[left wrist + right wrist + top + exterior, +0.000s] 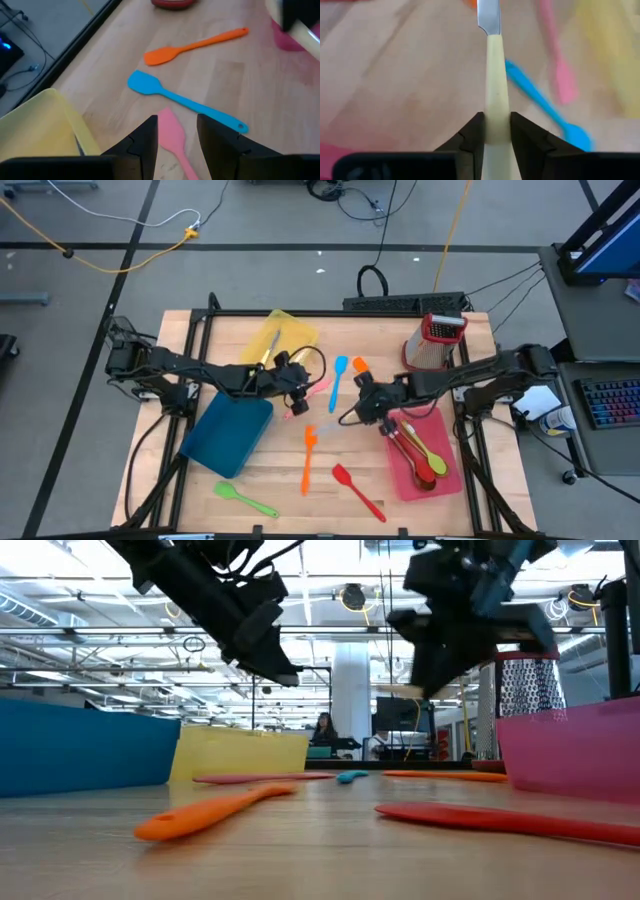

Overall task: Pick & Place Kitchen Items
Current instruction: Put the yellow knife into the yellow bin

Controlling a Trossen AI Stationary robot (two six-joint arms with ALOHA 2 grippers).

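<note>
My right gripper (362, 406) hangs over the table's middle, shut on a cream-handled knife (492, 75) with a metal blade. My left gripper (177, 125) is open above the head end of a pink spatula (172, 137) lying flat on the wood, touching nothing. Beyond it lie a blue spatula (185, 102) and an orange spatula (195, 45). In the low view both grippers are well above the tabletop, the left gripper (272, 655) on the left and the right gripper (450, 650) on the right. My right gripper pinches the knife's cream handle (496, 127) between its two fingers. The knife runs on ahead of the fingers, in line with them, blade (489, 15) farthest out. The fingers slant down from the table's right side. The knife is lifted clear of the table.
A yellow tray (290, 330) and a blue tray (228, 435) sit on the left. On the right, a red tray (440, 430) holds utensils, with a metal grater (435, 340) behind it. An orange spatula (308, 458), a red spatula (358, 490) and a green spatula (243, 498) lie near the front.
</note>
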